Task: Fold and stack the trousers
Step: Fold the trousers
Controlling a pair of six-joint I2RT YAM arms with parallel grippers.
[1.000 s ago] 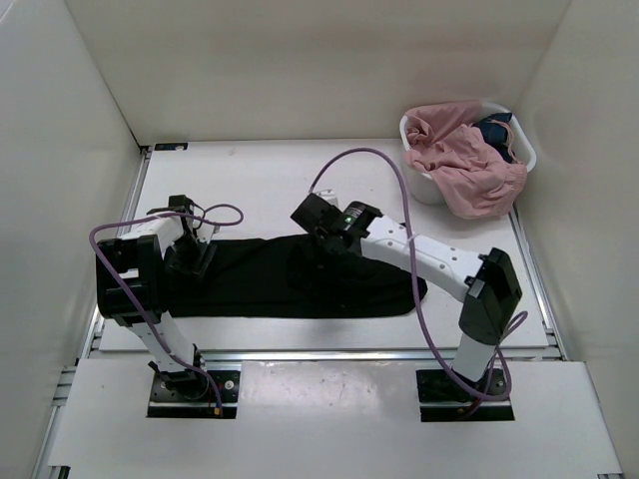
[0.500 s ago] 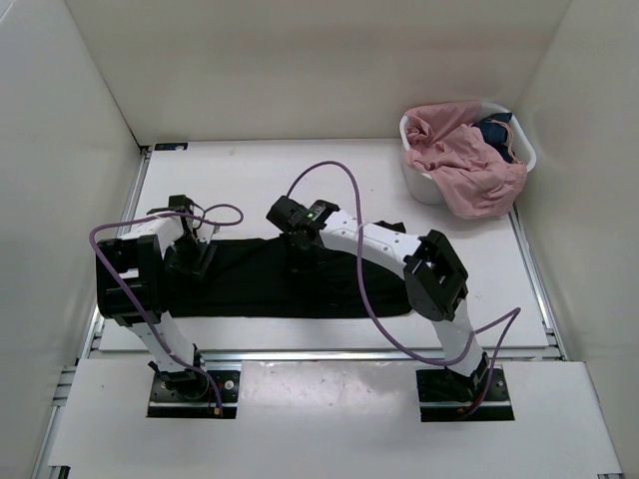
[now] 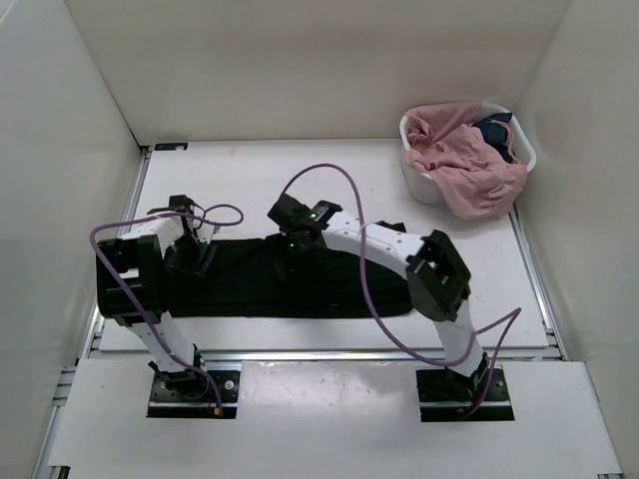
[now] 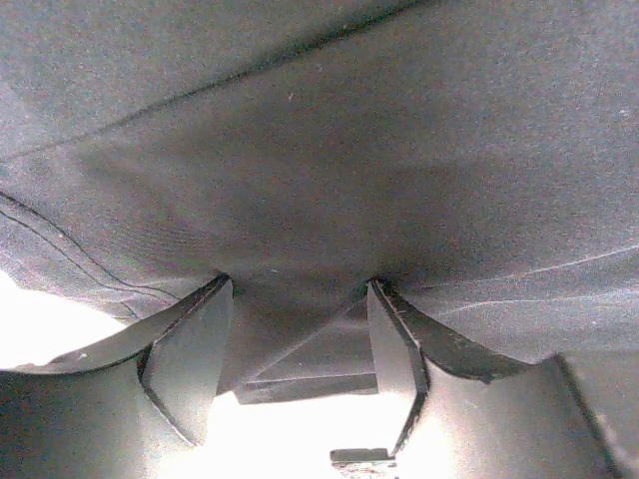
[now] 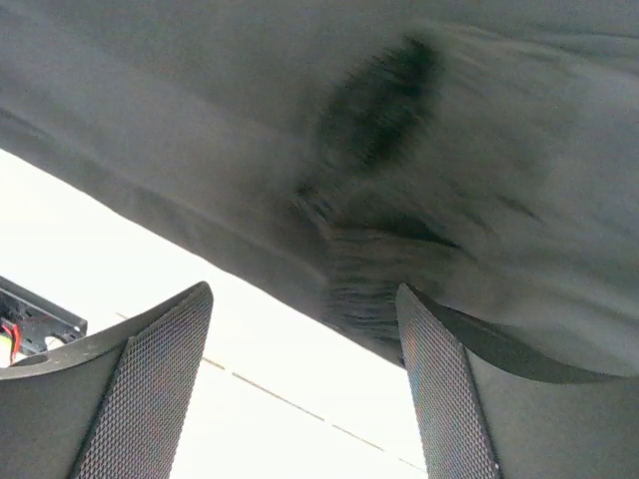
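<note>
One pair of black trousers (image 3: 250, 287) lies on one white table (image 3: 240, 180); one white basket (image 3: 423, 188) stands at the far right corner; it holds two garments, one pink garment (image 3: 464, 165) and one dark blue garment (image 3: 496, 129); there are two arms, the left arm (image 3: 130, 289) and the right arm (image 3: 399, 247); two purple cables (image 3: 344, 172), one per arm; two grippers, the left gripper (image 4: 300, 369) and the right gripper (image 5: 300, 384), each showing two fingers, four in all; two black base plates (image 3: 195, 392) at the near edge.

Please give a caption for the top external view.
Left gripper and right gripper over black trousers on the table, basket beyond.
</note>
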